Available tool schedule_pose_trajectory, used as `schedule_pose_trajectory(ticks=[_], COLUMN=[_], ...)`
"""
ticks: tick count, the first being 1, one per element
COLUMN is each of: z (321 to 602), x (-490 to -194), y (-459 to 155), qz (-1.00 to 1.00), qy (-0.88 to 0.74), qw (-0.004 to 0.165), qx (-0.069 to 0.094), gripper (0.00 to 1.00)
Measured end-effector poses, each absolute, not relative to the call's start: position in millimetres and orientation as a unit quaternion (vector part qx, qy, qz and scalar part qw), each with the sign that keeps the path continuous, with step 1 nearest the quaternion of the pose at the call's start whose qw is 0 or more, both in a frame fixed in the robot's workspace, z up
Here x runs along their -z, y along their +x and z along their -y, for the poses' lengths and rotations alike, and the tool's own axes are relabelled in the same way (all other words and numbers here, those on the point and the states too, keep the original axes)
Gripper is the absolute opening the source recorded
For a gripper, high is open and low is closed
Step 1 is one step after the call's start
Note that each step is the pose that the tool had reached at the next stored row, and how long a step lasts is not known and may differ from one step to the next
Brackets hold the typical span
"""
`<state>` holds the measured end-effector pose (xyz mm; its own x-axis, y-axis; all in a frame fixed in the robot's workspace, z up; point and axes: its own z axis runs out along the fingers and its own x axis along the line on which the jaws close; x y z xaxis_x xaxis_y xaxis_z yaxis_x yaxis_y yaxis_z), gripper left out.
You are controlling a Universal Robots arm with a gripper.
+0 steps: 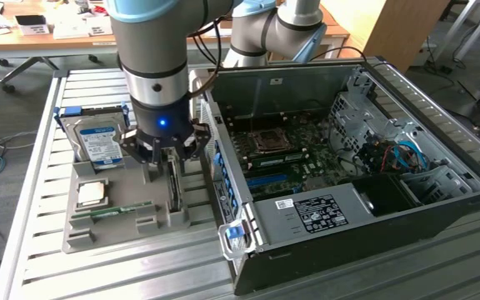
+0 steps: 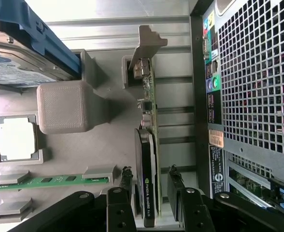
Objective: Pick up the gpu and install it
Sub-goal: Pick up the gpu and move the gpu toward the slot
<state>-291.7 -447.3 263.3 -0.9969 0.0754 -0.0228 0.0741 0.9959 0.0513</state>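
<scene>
— Start big: where does everything sit?

— The open computer case (image 1: 374, 187) lies on the table, and the grey tray (image 1: 132, 215) is just beside it. The hard drive (image 1: 98, 140) stands at one end of the tray, with the memory stick (image 1: 110, 211) towards the other.

— And the gpu?

— The gpu (image 2: 147, 179) stands on edge in a slot along the tray's edge nearest the case. Its long axis runs parallel to that edge. Its silver bracket (image 2: 144, 46) points to the hard drive's end.

— How is the claw placed?

— The gripper (image 1: 167, 153) is straight above the card. It's aligned so the jaws straddle the card's thin width at the black cooler.

— Pinching it?

— I'd say not. One finger (image 2: 127, 181) sits right against the cooler face. The other finger (image 2: 175, 183) stands apart from the green board, with tray showing in the gap. So the jaws are spread around the card, which is seated in its slot.
</scene>
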Motion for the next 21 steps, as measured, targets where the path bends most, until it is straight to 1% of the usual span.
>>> schedule_pose_trajectory(ticks=[11,21], z=[447.3,439.5], x=[-252.2,-248.5], y=[-290.9,-290.8], qz=[-0.999,-0.999], qy=[0.037,0.037], qw=[0.012,0.012], qx=[-0.025,-0.026], gripper=[0.43,0.43])
